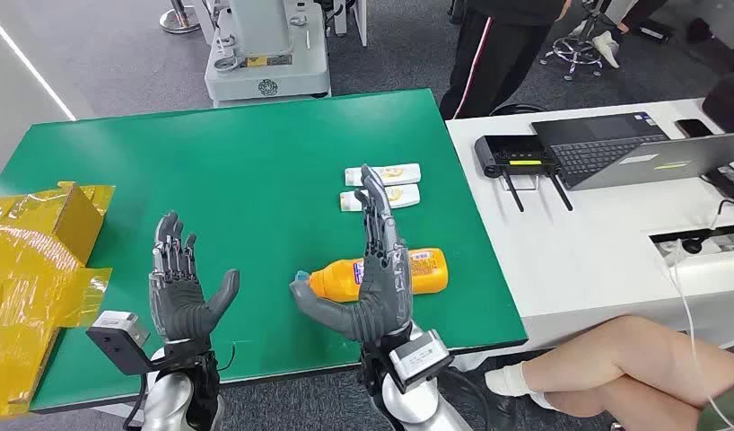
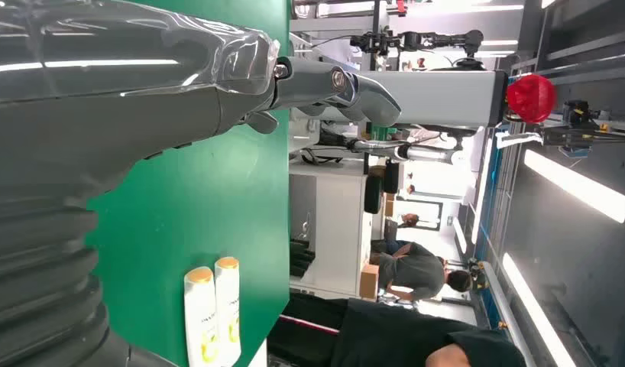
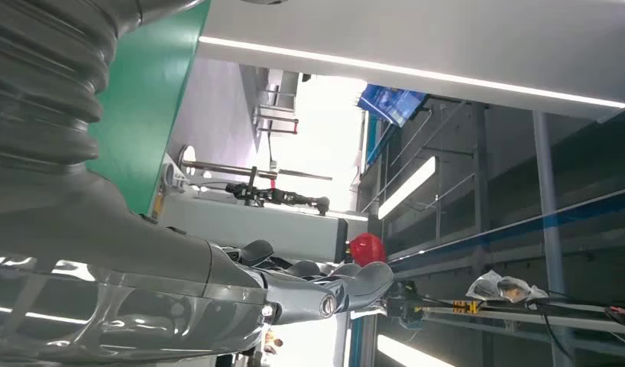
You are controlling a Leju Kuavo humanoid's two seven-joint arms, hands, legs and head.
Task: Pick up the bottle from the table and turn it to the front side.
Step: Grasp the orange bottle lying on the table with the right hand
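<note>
Lower centre of the head view: orange bottle [image 1: 408, 272] lying on its side on the green worktop [image 1: 238, 162], cap end toward the left of the frame, body stretching right, close to the near edge. Partly hidden behind the right robot hand [image 1: 374, 269], raised upright in front of it with fingers straight and thumb stuck out toward the cap; nothing held, and whether palm or fingers touch the bottle cannot be told from this angle. Left robot hand [image 1: 179, 283] at lower left of the frame, well apart from the bottle, fingers spread and upright, empty too.

Just above the bottle in the frame, two white tubes [image 1: 384, 187] side by side, near but not touching it. At far left, crumpled yellow packaging [image 1: 36, 269]. To the right, a white desk [image 1: 597, 242] with a laptop [image 1: 633, 148], and a person's legs [image 1: 615, 359] at lower right.

Likely a smooth plastic bottle, stiff enough to take a firm squeeze, probably moderately heavy if full, and round enough to roll on the worktop when nudged. Glossy label: probably slippery, so a loose pinch risks a twist or a slip. Best taken across the middle of the body, thumb on one side and fingers wrapped over the other, away from the narrow cap end, leaving room to rotate it label-forward.
</note>
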